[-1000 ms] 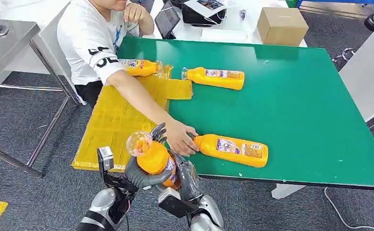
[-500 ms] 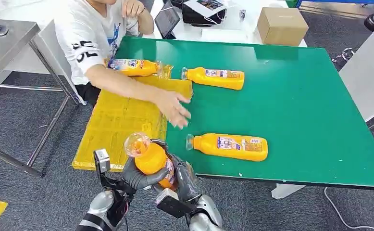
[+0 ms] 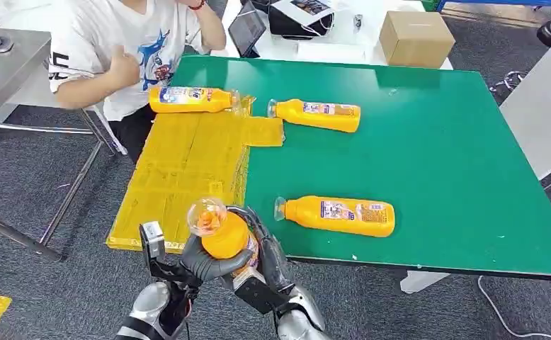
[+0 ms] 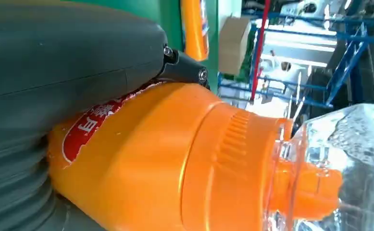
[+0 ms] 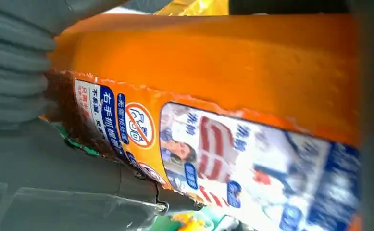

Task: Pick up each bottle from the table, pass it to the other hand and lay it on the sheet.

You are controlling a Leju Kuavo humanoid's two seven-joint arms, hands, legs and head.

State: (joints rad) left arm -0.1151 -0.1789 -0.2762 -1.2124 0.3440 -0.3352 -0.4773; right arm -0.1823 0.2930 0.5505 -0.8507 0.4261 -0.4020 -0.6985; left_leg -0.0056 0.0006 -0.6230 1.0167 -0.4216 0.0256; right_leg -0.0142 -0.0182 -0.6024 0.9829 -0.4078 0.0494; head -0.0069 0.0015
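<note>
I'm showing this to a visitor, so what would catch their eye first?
Probably the orange bottle at the table's near edge, gripped by both the left hand and right hand. Next, three matching bottles lying flat: one on the yellow sheet, two on the green table.

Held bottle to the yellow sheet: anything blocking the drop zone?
Nothing visible blocks it. The held bottle sits between the left hand and right hand at the table's near edge, beside the yellow sheet. One bottle on the sheet lies at its far end; the near part is bare.
</note>
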